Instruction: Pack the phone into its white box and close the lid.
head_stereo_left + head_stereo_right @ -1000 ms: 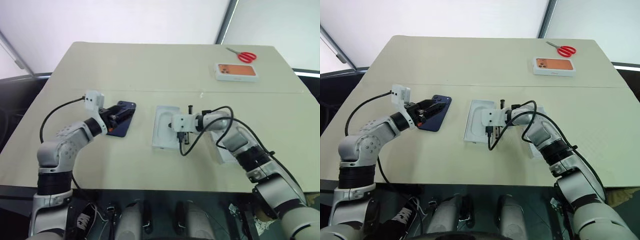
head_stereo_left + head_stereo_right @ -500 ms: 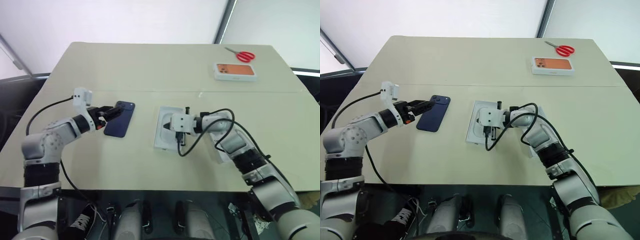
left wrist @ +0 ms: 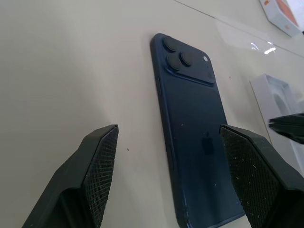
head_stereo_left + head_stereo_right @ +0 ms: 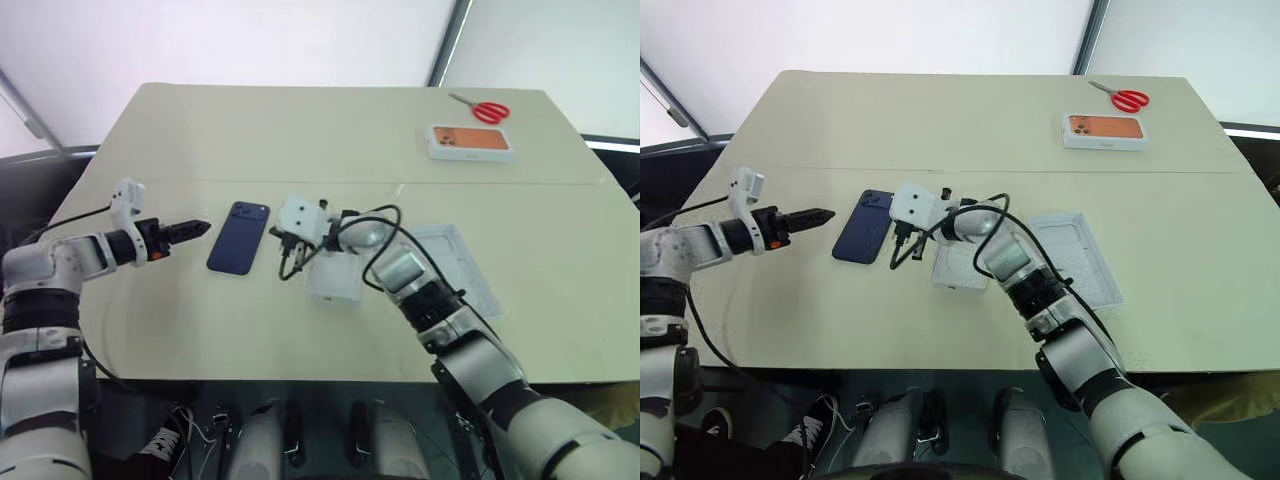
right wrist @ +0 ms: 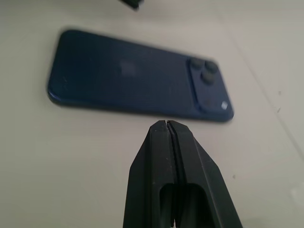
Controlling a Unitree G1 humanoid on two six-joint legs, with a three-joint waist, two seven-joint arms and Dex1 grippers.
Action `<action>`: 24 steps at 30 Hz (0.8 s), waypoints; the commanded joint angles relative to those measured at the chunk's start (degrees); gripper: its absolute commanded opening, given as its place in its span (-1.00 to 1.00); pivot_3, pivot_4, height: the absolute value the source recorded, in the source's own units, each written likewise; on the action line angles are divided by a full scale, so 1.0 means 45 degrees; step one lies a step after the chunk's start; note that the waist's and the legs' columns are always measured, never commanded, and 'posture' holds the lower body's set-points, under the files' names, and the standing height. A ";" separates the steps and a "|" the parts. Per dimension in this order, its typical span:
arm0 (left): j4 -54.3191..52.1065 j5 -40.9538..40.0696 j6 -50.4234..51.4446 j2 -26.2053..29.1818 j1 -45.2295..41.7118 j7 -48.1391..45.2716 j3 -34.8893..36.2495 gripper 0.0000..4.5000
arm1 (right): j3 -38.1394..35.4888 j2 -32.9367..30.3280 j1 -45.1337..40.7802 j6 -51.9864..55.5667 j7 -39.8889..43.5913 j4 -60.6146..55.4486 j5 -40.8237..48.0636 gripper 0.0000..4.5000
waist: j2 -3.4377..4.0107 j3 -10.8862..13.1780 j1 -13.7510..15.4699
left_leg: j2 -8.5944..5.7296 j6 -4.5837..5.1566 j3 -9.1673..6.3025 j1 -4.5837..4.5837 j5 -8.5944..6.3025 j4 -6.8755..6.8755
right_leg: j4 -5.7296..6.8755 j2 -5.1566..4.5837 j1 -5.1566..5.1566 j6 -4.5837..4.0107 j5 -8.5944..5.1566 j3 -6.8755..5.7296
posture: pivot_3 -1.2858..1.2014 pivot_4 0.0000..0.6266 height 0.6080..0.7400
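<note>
The dark blue phone (image 4: 238, 238) lies flat on the table, back up, with its camera cluster at the far end. My left gripper (image 4: 192, 229) hovers open just left of it and points at it, touching nothing. In the left wrist view the phone (image 3: 194, 137) lies ahead between the spread fingers. My right gripper (image 4: 281, 240) is shut and empty, close to the phone's right edge. The white box (image 4: 335, 283) sits right of the phone, partly under my right arm, and shows a rounded recess inside. The lid (image 4: 457, 266) lies further right, inner face up.
A white box printed with an orange phone (image 4: 470, 142) and red scissors (image 4: 485, 110) lie at the table's far right. A seam (image 4: 150, 181) crosses the tabletop just beyond the phone. My right arm's cable (image 4: 292, 270) hangs between the phone and the white box.
My left gripper has drawn back leftward off the phone, which now lies free. My right gripper has swung left from over the white box to the phone's right side, uncovering the lid.
</note>
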 commanded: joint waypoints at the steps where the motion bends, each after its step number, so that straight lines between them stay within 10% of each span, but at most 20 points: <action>1: 0.0498 0.0716 -0.0463 -0.0246 -0.0537 -0.0789 -0.0696 0.58 | 0.0266 0.0224 -0.0668 0.0261 0.0144 0.0588 -0.0290 -1.00 | 0.0000 0.0000 -0.0014 | 0.0000 0.0000 0.0005 -0.0003 0.0000 -0.0001 | 0.0000 0.0000 -0.0004 0.0000 0.0000 0.0003 | 0.03 -0.52 0.96; 24: 0.1730 0.3411 0.0100 -0.1263 -0.0515 -0.2262 -0.2437 0.58 | 0.0518 0.1317 -0.0885 0.0542 0.0404 0.1305 -0.0502 -1.00 | 0.0028 -0.0062 -0.0107 | -0.0005 -0.0001 0.0026 0.0054 -0.0001 -0.0008 | 0.0029 -0.0012 0.0021 0.0000 -0.0001 0.0024 | 0.03 -0.52 0.96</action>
